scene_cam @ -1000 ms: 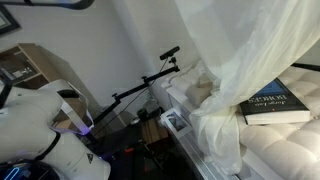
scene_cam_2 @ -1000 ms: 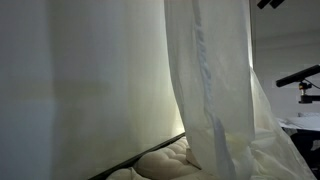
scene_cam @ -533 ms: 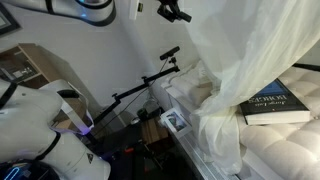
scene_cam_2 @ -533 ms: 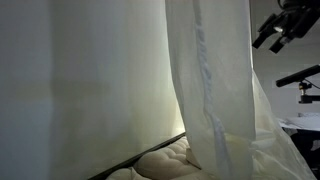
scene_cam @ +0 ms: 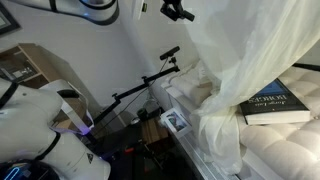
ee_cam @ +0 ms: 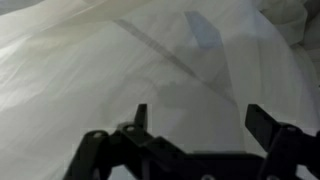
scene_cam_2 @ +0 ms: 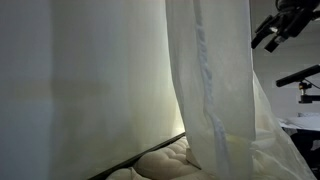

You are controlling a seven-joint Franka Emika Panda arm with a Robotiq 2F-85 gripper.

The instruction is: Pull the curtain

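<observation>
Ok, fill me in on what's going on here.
The robot's gripper is up high beside a cream-white curtain. In the wrist view its jaws stand open, facing the fabric folds with nothing clamped between them. The curtain hangs down and bunches over the edge of a quilted mattress, next to a blue book lying on it. The pull does not look to have begun yet.

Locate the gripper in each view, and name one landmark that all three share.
In an exterior view: the gripper is at the top edge near the centre, just left of the curtain.
In an exterior view: the gripper is at upper right, right of the curtain.
Wrist view: the gripper is along the bottom, jaws apart, facing the curtain.
Shared landmark: the curtain.
</observation>
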